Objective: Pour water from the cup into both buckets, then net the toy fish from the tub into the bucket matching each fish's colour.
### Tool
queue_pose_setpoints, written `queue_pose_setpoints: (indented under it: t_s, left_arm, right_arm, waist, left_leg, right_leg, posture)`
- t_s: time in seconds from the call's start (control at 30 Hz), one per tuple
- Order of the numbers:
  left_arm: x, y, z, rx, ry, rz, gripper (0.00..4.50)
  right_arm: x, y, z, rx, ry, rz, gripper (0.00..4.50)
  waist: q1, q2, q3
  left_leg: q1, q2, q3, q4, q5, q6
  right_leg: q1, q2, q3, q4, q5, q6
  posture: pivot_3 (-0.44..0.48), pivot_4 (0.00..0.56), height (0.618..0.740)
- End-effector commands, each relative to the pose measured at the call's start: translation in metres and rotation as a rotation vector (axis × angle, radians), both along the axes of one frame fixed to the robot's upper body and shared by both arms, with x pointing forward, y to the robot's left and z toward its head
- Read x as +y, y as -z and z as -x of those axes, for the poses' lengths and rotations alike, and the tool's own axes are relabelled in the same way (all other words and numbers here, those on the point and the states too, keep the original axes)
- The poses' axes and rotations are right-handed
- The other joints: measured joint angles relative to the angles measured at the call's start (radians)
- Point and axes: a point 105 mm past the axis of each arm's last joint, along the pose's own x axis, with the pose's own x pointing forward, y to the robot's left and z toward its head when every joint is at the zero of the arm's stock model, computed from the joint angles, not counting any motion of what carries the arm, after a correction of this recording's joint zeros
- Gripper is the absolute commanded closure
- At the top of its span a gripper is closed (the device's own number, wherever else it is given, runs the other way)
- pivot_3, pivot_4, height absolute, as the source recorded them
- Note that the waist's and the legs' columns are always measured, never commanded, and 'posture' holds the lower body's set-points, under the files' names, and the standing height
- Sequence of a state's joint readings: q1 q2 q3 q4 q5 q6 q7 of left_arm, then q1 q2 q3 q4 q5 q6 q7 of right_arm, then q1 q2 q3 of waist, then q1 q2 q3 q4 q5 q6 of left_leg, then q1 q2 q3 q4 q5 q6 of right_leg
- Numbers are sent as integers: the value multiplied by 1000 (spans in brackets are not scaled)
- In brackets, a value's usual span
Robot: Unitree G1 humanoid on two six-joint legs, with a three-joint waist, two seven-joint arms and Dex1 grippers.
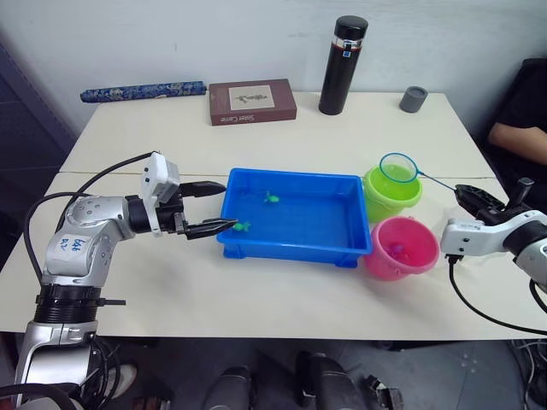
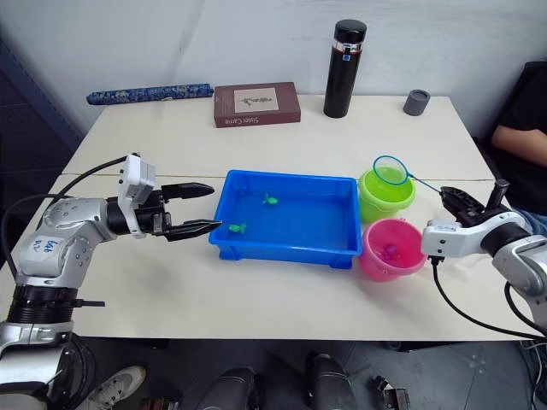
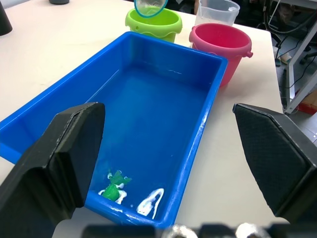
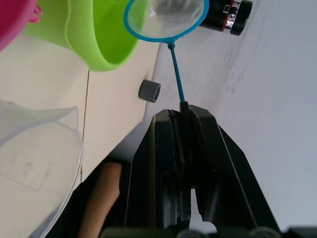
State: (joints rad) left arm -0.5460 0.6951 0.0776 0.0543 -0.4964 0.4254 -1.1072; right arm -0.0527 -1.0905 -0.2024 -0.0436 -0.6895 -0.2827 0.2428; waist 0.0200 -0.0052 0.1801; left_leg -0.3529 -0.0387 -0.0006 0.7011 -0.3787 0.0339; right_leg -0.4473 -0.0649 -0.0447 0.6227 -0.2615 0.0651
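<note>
The blue tub (image 1: 295, 248) sits mid-table with two green toy fish (image 1: 271, 198) (image 1: 242, 226) in its left part. To its right stand the green bucket (image 1: 389, 198) and, nearer me, the pink bucket (image 1: 402, 249), which has a small pink shape inside. My right gripper (image 1: 463, 193) is shut on the net's thin handle. The net hoop (image 1: 398, 167) hangs over the green bucket's rim. My left gripper (image 1: 229, 205) is open at the tub's left wall, its lower fingertip close to one green fish. The clear cup (image 3: 218, 11) stands to the right of the buckets.
At the table's far side are a black flask (image 1: 344, 66), a brown box (image 1: 252, 102), a grey cap (image 1: 414, 98) and a blue patterned roll (image 1: 143, 90). A person's arm (image 1: 517, 137) rests at the right edge. Bare tabletop lies in front of the tub.
</note>
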Motion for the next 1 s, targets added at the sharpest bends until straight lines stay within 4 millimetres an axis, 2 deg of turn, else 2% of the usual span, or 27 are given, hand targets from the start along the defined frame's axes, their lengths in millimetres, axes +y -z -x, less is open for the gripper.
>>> queue_pose_setpoints:
  t_s: [0.03, 0.17, 0.27, 0.37, 0.47, 0.63, 0.73, 0.87, 1.0]
  left_arm:
    - [0, -10, 0, -43, 2, 1, 40]
    - [8, -11, 0, -42, -27, -8, 40]
    - [22, -15, -1, -43, -66, -11, 40]
    - [34, -11, 2, -28, -101, -31, 40]
    - [40, -7, 6, -16, -130, -43, 40]
    - [51, -2, 16, 2, -177, -46, 40]
    - [56, -1, 21, 4, -205, -48, 40]
    - [59, -1, 27, 7, -226, -46, 40]
    - [60, 0, 32, 7, -243, -43, 40]
  right_arm:
    - [-1, -18, 1, -64, -3, 31, 4500]
    - [16, -30, 0, -40, -64, -44, 4500]
    - [37, -33, -3, 50, -122, -193, 4500]
    - [72, -22, -4, 289, -204, -446, 4500]
    - [98, -13, -4, 513, -242, -599, 4500]
    - [125, -8, -10, 775, -241, -755, 4500]
    - [132, -2, -14, 881, -205, -768, 4500]
    - [133, 8, -12, 977, -147, -745, 4500]
    - [136, 18, -9, 1102, -73, -795, 4500]
  waist:
    - [0, 0, 0]
    - [-3, 0, 0]
    - [-17, 0, 0]
    - [-26, 0, 0]
    - [-23, 0, 0]
    - [-19, 0, 0]
    - [-16, 0, 0]
    - [-13, 0, 0]
    - [-18, 0, 0]
  left_leg:
    - [0, 0, 0, 0, 0, 0]
    - [0, 0, 0, 0, 0, 0]
    - [1, 0, 1, 0, 0, 0]
    - [2, 2, 0, 0, 0, -1]
    - [2, 3, 0, 0, 0, -1]
    - [0, 2, -2, 1, 0, 0]
    - [0, 2, -4, 1, 0, 0]
    - [-1, 1, -5, 0, 0, 0]
    - [-1, 1, -5, 0, 0, 0]
  right_leg:
    - [0, 0, 0, 0, 0, 0]
    - [0, 0, 0, 0, 0, 0]
    - [0, 1, 1, 0, 0, 0]
    - [2, 3, 0, -1, 0, 0]
    - [2, 3, 0, 0, 0, -1]
    - [2, 1, -1, -1, 1, -1]
    - [2, 0, -2, -1, 0, -1]
    - [1, -1, -3, -2, 0, -1]
    - [1, -1, -2, -2, 0, -1]
  posture:
    - [0, 150, 739]
    - [0, 150, 739]
    - [0, 150, 739]
    - [0, 150, 739]
    - [0, 150, 739]
    - [0, 150, 739]
    - [0, 150, 739]
    - [0, 150, 739]
    - [0, 150, 739]
